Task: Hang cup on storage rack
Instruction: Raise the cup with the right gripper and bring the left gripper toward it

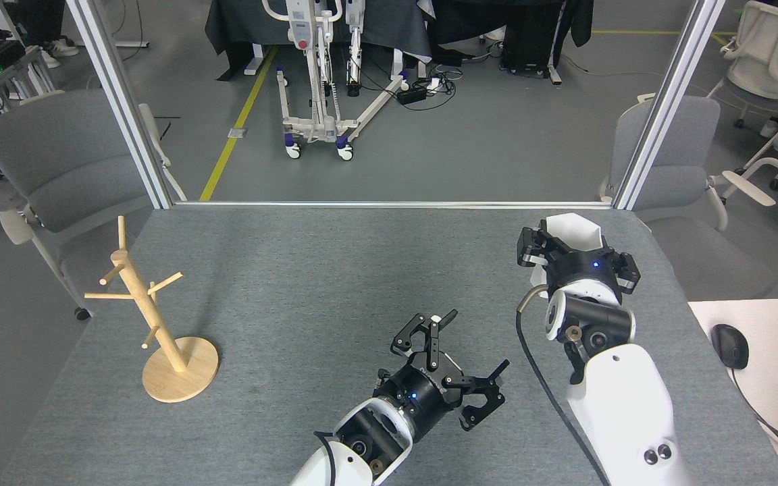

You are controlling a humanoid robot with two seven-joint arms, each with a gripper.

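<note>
The white faceted cup [573, 231] is held up above the table's right side, with my right gripper [575, 251] shut on it from the near side. My left gripper [477, 344] hangs low over the table's front middle, open and empty, its fingers pointing up and to the right. The wooden storage rack [148, 316] stands on its round disc base at the table's left edge, with several thin pegs angled upward, far from both grippers.
The grey felt table [335, 270] is framed by two aluminium posts [122, 101] at its far corners. A white desk [760, 337] with a black mouse [729, 345] and keyboard sits to the right. Grey chairs [58, 169] flank the table.
</note>
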